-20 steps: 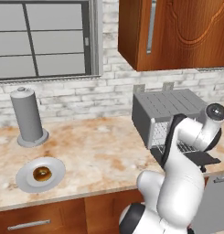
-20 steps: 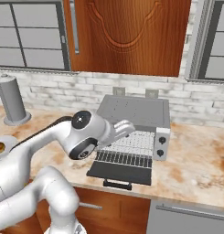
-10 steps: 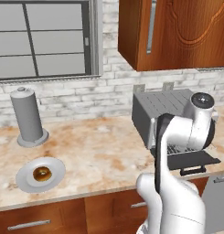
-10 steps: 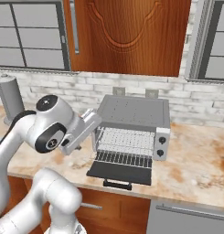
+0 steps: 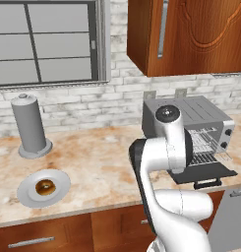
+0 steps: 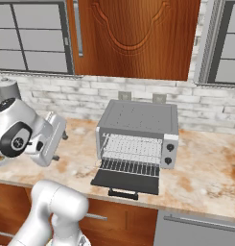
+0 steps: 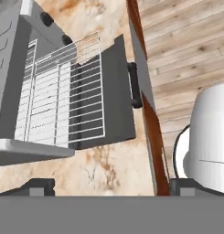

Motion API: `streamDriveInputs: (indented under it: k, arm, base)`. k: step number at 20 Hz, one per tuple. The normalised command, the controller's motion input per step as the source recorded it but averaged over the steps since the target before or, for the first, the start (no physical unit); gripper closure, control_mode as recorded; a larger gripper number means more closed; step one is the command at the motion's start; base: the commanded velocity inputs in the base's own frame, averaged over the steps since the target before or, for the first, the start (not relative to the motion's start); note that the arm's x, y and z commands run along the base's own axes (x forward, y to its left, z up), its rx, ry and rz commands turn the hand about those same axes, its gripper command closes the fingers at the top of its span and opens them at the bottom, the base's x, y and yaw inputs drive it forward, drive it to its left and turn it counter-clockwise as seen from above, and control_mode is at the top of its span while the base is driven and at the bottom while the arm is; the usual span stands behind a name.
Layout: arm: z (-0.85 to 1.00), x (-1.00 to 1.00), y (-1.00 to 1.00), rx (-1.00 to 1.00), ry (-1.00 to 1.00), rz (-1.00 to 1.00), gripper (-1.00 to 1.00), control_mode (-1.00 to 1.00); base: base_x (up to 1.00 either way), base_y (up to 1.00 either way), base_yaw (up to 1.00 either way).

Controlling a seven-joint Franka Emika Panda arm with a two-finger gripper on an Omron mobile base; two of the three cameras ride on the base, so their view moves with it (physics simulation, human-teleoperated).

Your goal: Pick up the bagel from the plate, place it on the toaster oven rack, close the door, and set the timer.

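Left base view: the bagel (image 5: 45,187) sits untouched on the plate (image 5: 60,178) at eight o'clock, well apart from the toaster oven rack (image 6: 131,148) above the lowered door (image 6: 127,181); gripper (image 7: 111,187) fingers spread empty. Swinging blind, the elbow risks striking the canister (image 5: 30,126).

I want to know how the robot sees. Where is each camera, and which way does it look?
Left base view: behind the arm, to its left, looking down on the counter, the bagel on its plate; the white arm rises in front.
Right base view: behind, to the right, facing the toaster oven, its door open; the arm shows at left.
Hand view: on the hand, looking along it at the pulled-out rack.
All three show the oven.
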Motion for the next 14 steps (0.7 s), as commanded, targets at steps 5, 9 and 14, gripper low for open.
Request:
streamDriveInputs:
  k: [5,9,14]
  arm:
    - [0.01,0.0,0.76,-0.2,0.44,0.53,-1.0,-1.0]
    - [0.19,0.11,0.69,-0.06,0.5,0.55,-1.0,-1.0]
    - [0.02,0.33,0.52,-0.02,0.41,0.54,-1.0,-1.0]
  base:
    - [0.0,0.0,0.0]
    - [0.0,0.0,0.0]
    - [0.0,0.0,0.0]
